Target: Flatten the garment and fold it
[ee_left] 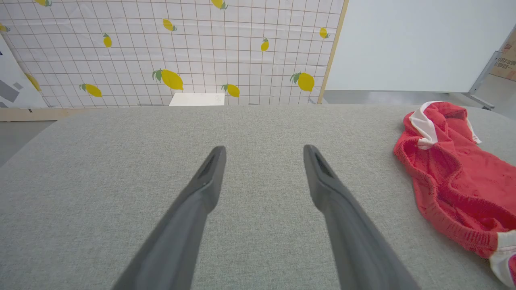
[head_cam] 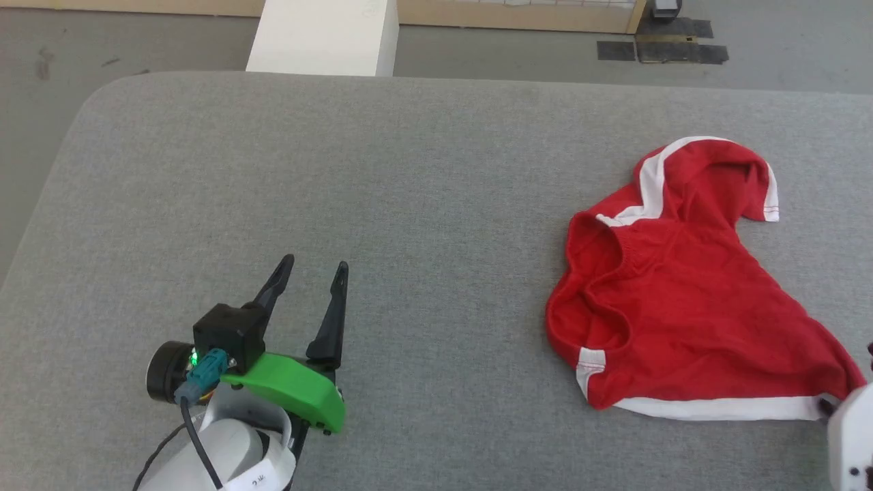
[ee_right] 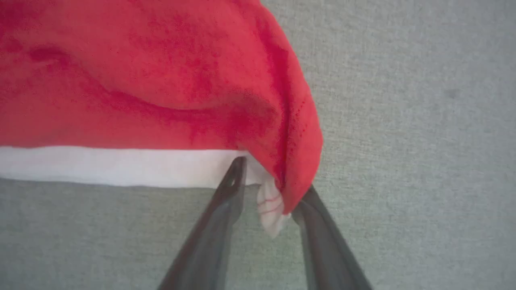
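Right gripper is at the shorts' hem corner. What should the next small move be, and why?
Probably keep opening the right gripper to let go of the hem corner: it sits between the fingers, which look apart, and the cloth must come free before the hand draws back.

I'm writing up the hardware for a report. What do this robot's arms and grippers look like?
The left gripper has two long, dark, tapering fingers above a bright green cover, a black camera block and a teal connector with a black cable; its forearm is white. The right gripper shows matching dark grey fingers and a white housing.
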